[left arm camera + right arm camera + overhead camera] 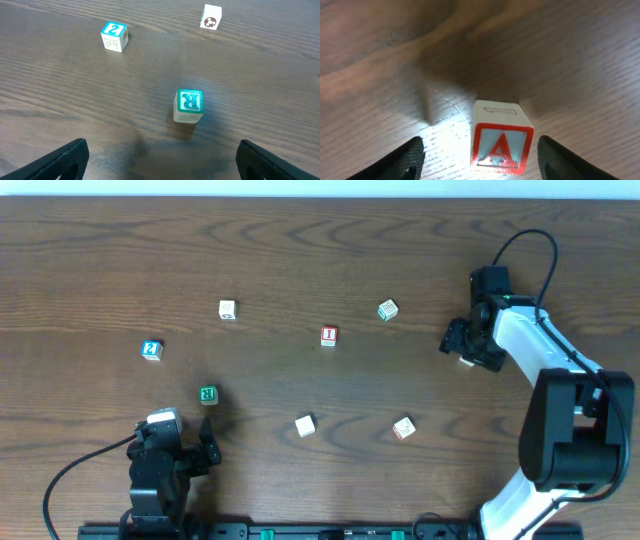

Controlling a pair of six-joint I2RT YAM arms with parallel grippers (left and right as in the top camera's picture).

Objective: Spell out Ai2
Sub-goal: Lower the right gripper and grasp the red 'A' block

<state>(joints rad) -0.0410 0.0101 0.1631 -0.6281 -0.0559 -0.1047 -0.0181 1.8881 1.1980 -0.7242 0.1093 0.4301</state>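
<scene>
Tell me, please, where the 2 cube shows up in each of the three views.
Overhead: 2 cube at the left, mid-height.
Left wrist: upper left, its 2 face up.
Right wrist: not in it.
Shared landmark: the green R cube, down and right of the 2 cube in both overhead and left wrist.

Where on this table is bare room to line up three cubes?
The far strip of table beyond the ball cube and I cube is bare. So is the middle between I cube and plain white cube. Crowded: R cube by left gripper, A cube inside right gripper.
</scene>
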